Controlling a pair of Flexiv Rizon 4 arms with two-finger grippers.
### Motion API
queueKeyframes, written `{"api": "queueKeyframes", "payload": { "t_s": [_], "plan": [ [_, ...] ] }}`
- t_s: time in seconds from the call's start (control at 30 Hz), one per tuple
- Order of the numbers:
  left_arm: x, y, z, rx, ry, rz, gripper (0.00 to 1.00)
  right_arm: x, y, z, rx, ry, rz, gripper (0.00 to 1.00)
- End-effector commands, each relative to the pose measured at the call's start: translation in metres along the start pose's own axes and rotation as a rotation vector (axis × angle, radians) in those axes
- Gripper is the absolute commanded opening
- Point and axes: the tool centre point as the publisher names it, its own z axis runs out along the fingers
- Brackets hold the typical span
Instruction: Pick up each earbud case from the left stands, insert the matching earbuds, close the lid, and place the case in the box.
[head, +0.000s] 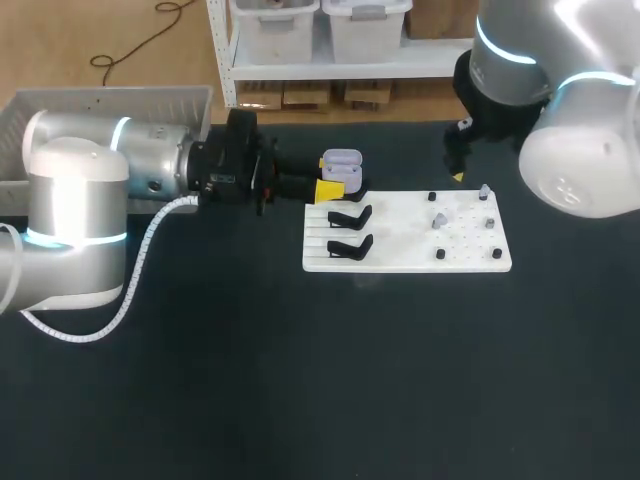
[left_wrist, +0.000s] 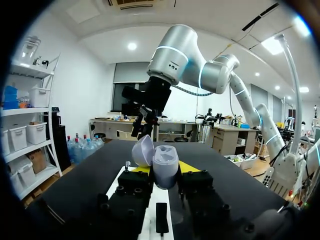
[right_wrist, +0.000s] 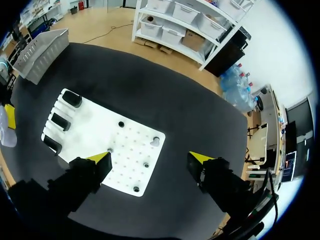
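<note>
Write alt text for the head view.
The left tool grips an open pale lilac earbud case by the far left corner of a white pegged board with three black stands. The right tool hovers near its far edge.

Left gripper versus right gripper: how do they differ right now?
The left gripper has its fingers closed on the earbud case, lid open; the right gripper has fingers spread wide, empty. The left gripper lies level at the stand end of the white board; the right gripper points down near its pegged end. Both have yellow tips.
</note>
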Motion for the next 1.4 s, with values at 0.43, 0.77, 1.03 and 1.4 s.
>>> {"api": "queueKeyframes", "payload": {
  "t_s": [0.43, 0.77, 1.03, 1.4],
  "plan": [
    [0.001, 0.000, 0.000, 0.000, -0.001, 0.001, 0.00, 0.001, -0.019, 0.038, 0.093, 0.045, -0.023, 1.00],
    [0.001, 0.000, 0.000, 0.000, -0.001, 0.001, 0.00, 0.003, -0.013, 0.053, 0.112, 0.087, -0.093, 1.00],
    [0.001, 0.000, 0.000, 0.000, -0.001, 0.001, 0.00, 0.004, -0.010, 0.065, 0.109, 0.116, -0.102, 0.87],
    [0.001, 0.000, 0.000, 0.000, -0.001, 0.001, 0.00, 0.006, -0.011, 0.073, 0.107, 0.159, -0.013, 0.48]
  ]
}}
